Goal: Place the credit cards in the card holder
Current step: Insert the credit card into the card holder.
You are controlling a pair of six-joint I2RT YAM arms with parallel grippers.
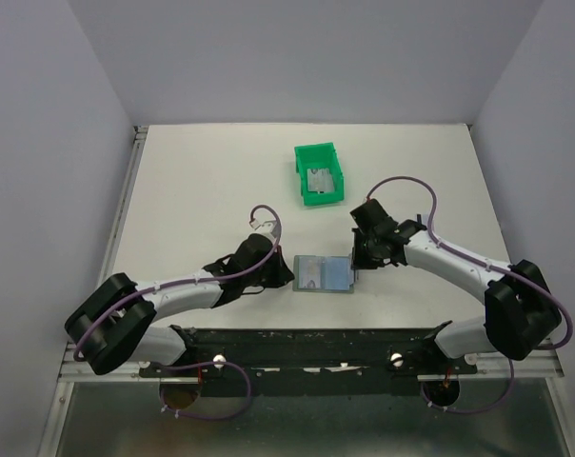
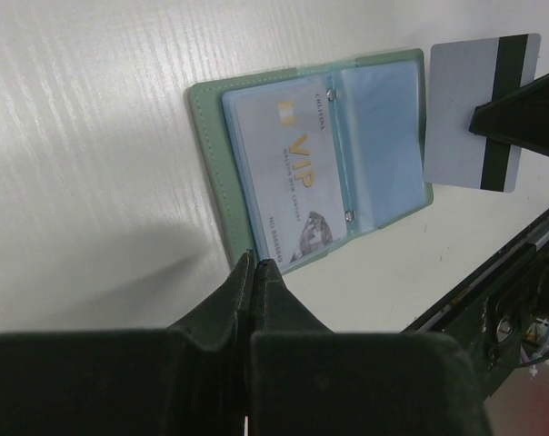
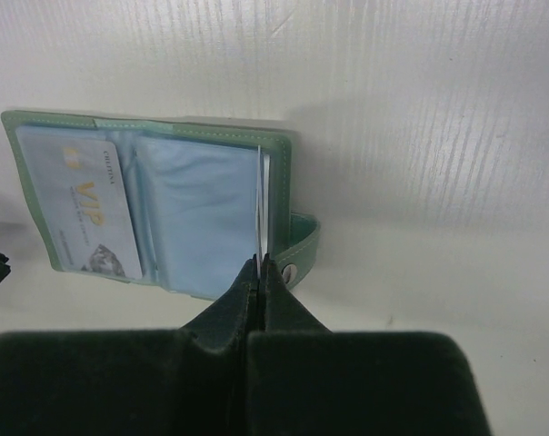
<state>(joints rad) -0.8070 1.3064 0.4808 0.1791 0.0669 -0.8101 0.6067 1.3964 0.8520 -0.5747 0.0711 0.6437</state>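
At the right edge of the holder (image 2: 209, 163), the right gripper (image 3: 259, 268) clamps a card (image 2: 465, 109) edge-on, empty pocket (image 3: 197, 213) to its left; the left gripper (image 2: 256, 265), closed empty, sits opposite.

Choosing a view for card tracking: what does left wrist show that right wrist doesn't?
Left wrist only: the flat face of the credit card, black stripe included, pinched in the right hand by one edge of the card holder. Right wrist only: that card edge-on, a thin line at the holder's edge, plus the holder's snap strap. Both: the holder lying open with a VIP card in one pocket.
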